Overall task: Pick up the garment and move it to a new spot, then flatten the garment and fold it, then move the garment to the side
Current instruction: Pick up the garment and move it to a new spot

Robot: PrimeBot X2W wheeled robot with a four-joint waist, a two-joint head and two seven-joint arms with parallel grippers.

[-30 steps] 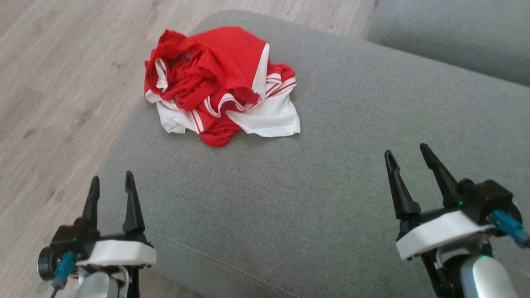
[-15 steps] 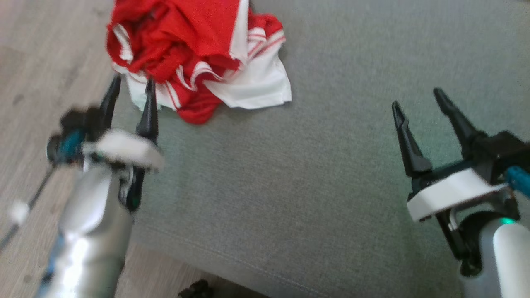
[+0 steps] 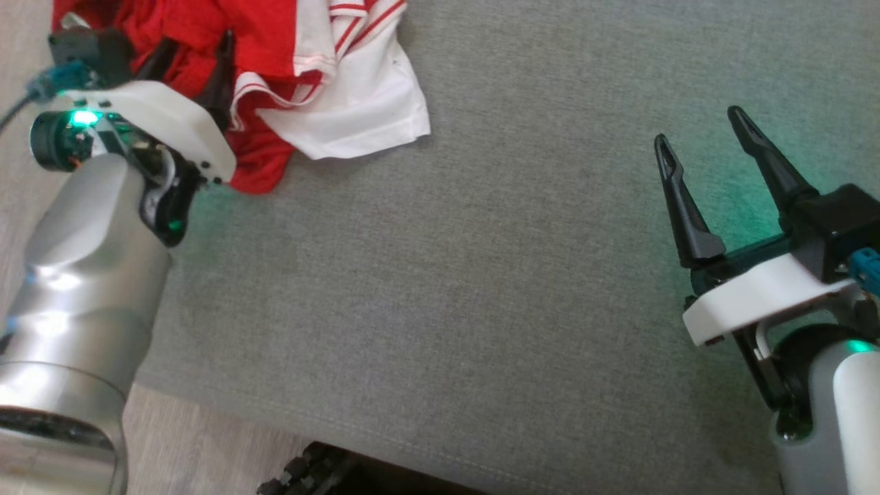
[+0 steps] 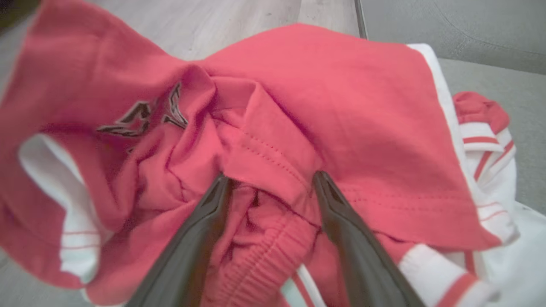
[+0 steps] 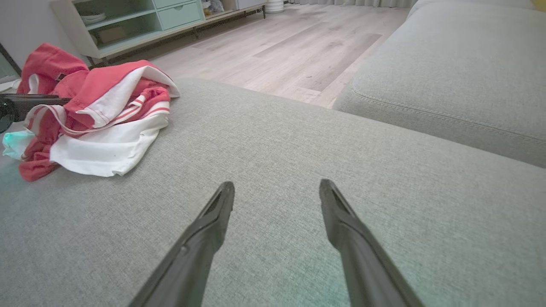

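The garment [image 3: 330,89] is a crumpled red and white heap on the grey cushion [image 3: 481,275], at the top left of the head view. My left gripper [image 3: 192,48] is open, its two fingers pushed into the red folds. In the left wrist view the fingers [image 4: 192,247] straddle a ridge of the garment's red cloth [image 4: 264,157] without pinching it. My right gripper [image 3: 701,130] is open over bare cushion at the right, far from the garment. The right wrist view shows the garment [image 5: 98,123] at the left and my right gripper [image 5: 277,187] above the bare cushion.
The wooden floor [image 3: 14,89] runs along the cushion's left edge, close to the garment. A second grey cushion [image 5: 460,72] lies beyond a gap at the right. A pale green shelf unit [image 5: 140,21] stands on the floor far back.
The head camera has tilted down and nearer. My left arm has reached forward from the cushion's near left corner into the garment. My right gripper has moved a little lower, still open.
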